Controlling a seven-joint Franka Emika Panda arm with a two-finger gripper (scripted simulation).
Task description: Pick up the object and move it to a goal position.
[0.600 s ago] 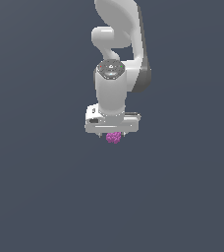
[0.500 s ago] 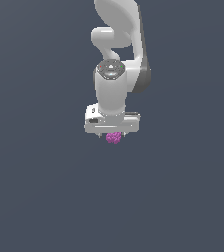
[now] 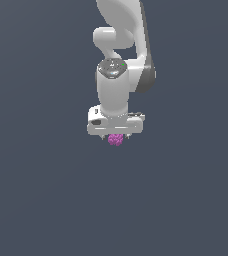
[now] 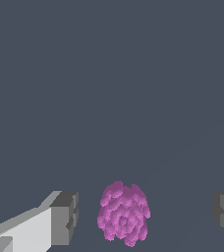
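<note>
surface: plain dark grey-blue floor (image 3: 46,200) | on it: magenta bumpy object (image 4: 123,219), contact unclear

Simulated scene: flat featureless slate-grey ground (image 3: 41,200), no furnishings.

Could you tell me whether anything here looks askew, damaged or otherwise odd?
Nothing stands out. The purple cluster looks whole and sits between the fingers of the open gripper, with a gap showing on each side in the wrist view. The grey surface around it shows no debris.
</note>
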